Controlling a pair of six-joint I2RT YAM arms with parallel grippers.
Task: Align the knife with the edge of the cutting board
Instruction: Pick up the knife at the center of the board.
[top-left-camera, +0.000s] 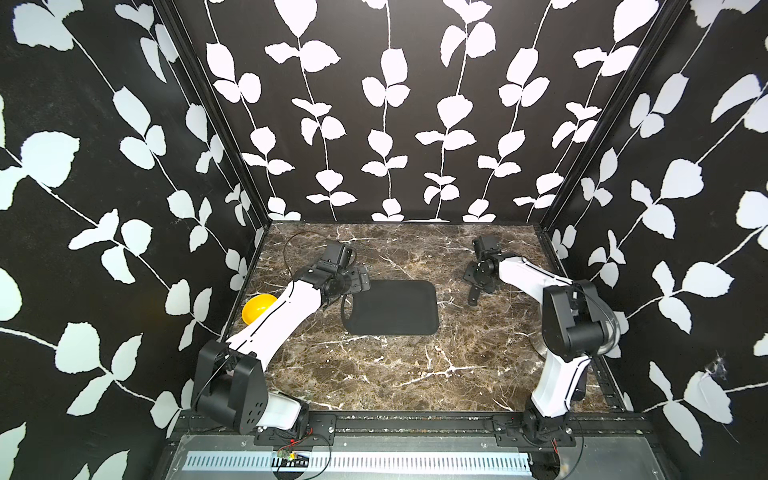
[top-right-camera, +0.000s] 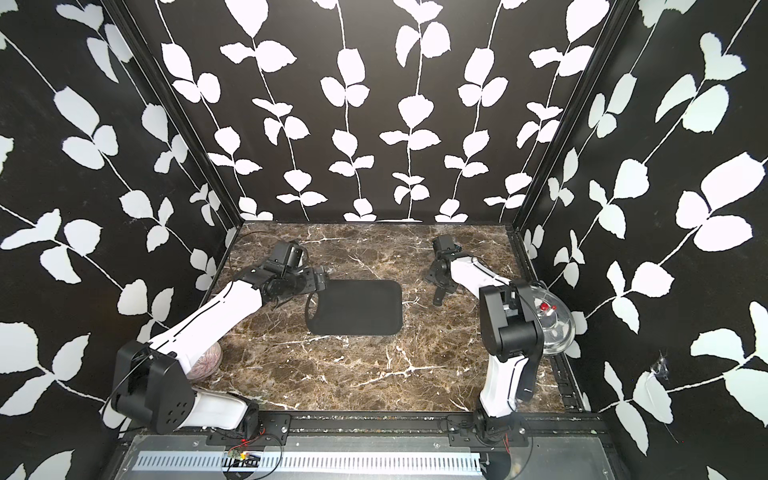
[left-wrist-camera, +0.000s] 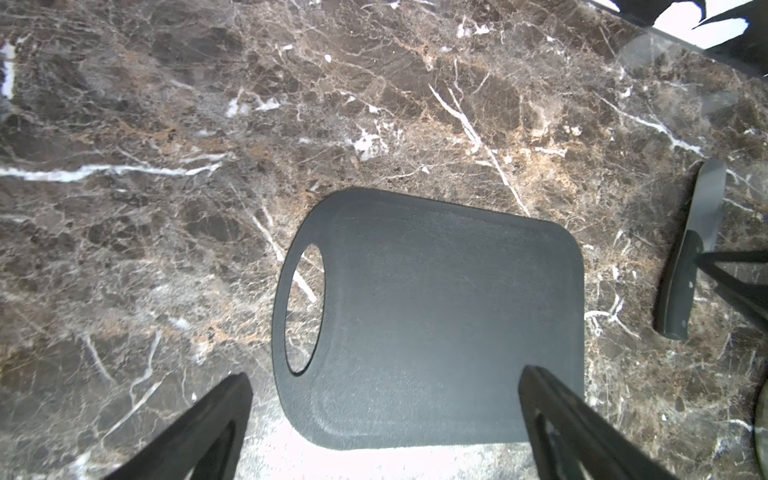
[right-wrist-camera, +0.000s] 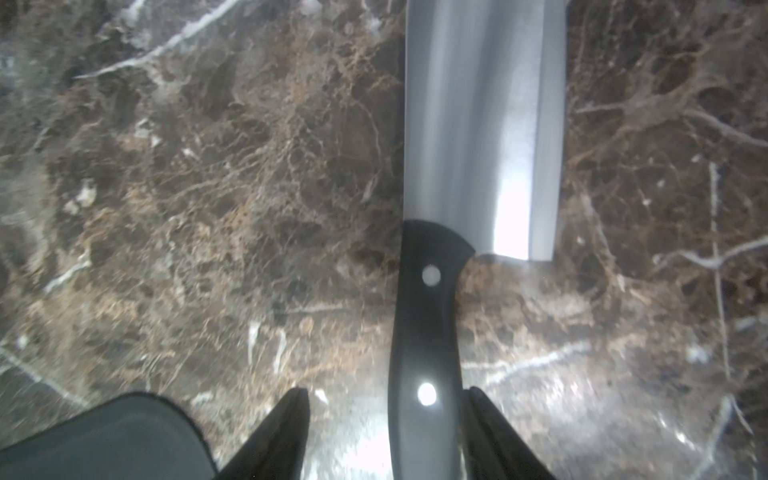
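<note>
The black cutting board (top-left-camera: 392, 307) (top-right-camera: 357, 307) lies flat mid-table, its oval handle hole (left-wrist-camera: 303, 307) toward the left arm. The knife (right-wrist-camera: 424, 324) lies on the marble to the right of the board, apart from it, with its silver blade (right-wrist-camera: 478, 124) pointing away from the board's near corner (right-wrist-camera: 104, 440). In both top views only its black handle (top-left-camera: 473, 297) (top-right-camera: 438, 297) shows below my right gripper (top-left-camera: 478, 284). My right gripper (right-wrist-camera: 387, 391) straddles the handle: one finger (right-wrist-camera: 486, 419) touches it, the other stands apart. My left gripper (left-wrist-camera: 386, 374) hangs open over the board's hole end.
A yellow bowl (top-left-camera: 257, 309) sits at the left table edge behind the left arm. A clear lid with a red knob (top-right-camera: 548, 320) rests at the right edge. A pinkish ball (top-right-camera: 205, 361) lies under the left arm. Patterned walls enclose three sides.
</note>
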